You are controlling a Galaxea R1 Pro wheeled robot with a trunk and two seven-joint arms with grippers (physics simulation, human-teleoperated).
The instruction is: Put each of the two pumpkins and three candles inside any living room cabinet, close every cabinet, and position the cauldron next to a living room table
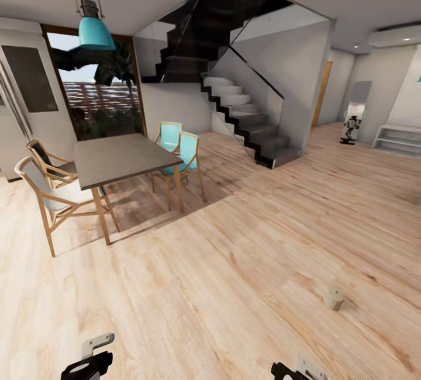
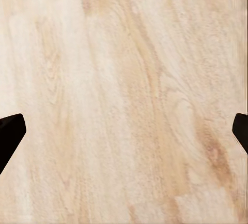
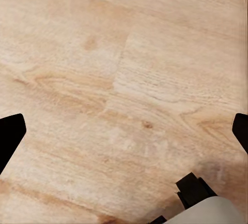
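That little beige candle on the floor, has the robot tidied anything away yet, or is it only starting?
Nothing looks done from here. One candle lies loose on the wooden floor, ahead and to the robot's right, untouched. Both the left pincer and right pincer hang open and empty over bare boards. No pumpkin, cabinet or cauldron is in sight, so practically the whole job seems left: collecting, storing, closing, placing the cauldron.

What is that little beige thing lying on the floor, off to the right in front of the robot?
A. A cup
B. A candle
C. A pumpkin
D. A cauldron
B. The candle is a stubby tan cylinder with a flat round top, sitting alone on the wooden floor, not orange or ribbed like a pumpkin.
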